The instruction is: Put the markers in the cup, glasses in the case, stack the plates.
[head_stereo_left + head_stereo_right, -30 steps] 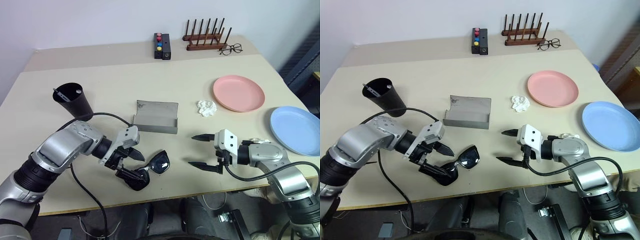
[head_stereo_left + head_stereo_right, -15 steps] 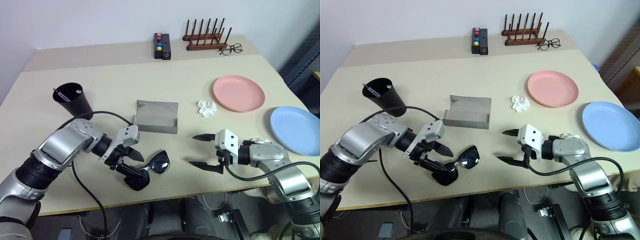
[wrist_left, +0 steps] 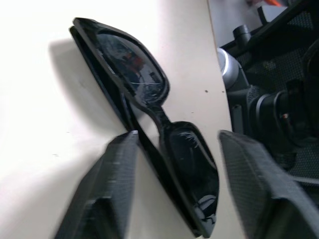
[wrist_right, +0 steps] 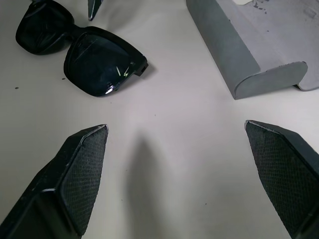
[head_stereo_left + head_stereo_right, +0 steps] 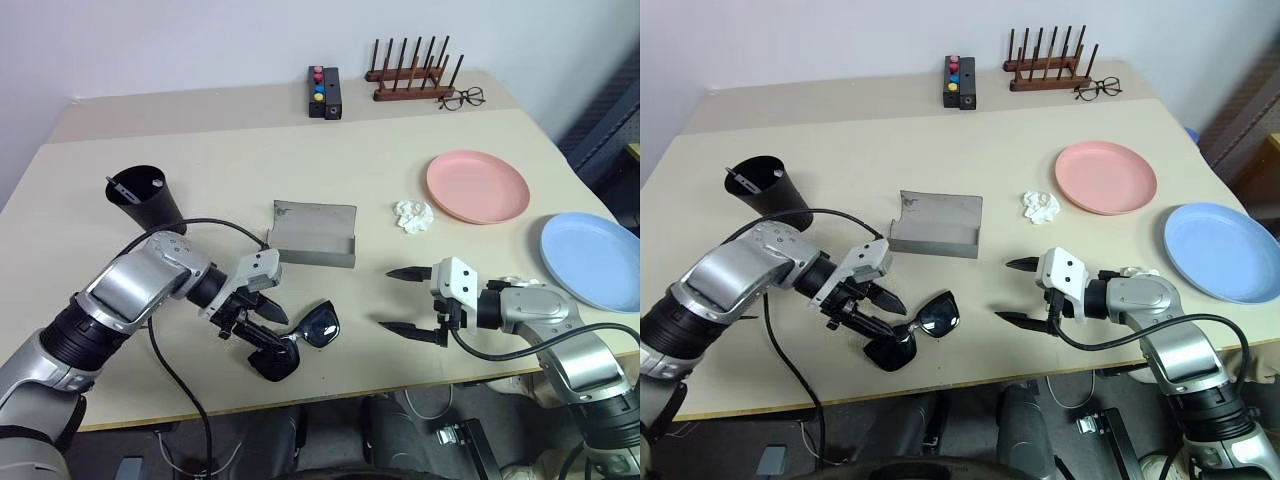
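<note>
Black sunglasses (image 5: 305, 338) lie folded near the table's front edge. My left gripper (image 5: 283, 332) reaches over them from the left. Its fingers (image 3: 112, 174) straddle one lens, still open, with a gap between the far finger and the frame. The glasses (image 4: 94, 55) lie apart from my right gripper (image 5: 403, 300), which hovers wide open and empty to their right. Behind the glasses the grey case (image 5: 313, 235) lies open. A dark marker (image 5: 121, 190) leans at the rim inside the black cup (image 5: 150, 205) at the left. The pink plate (image 5: 477, 186) and blue plate (image 5: 592, 260) sit side by side at the right.
A crumpled white tissue (image 5: 413, 215) lies between the case and the pink plate. At the table's back stand a black box with coloured buttons (image 5: 323, 92), a wooden peg rack (image 5: 410, 75) and thin wire eyeglasses (image 5: 462, 97).
My left gripper's fingers have narrowed around the sunglasses while the hand stayed in place. The right arm and the other things have not moved.
</note>
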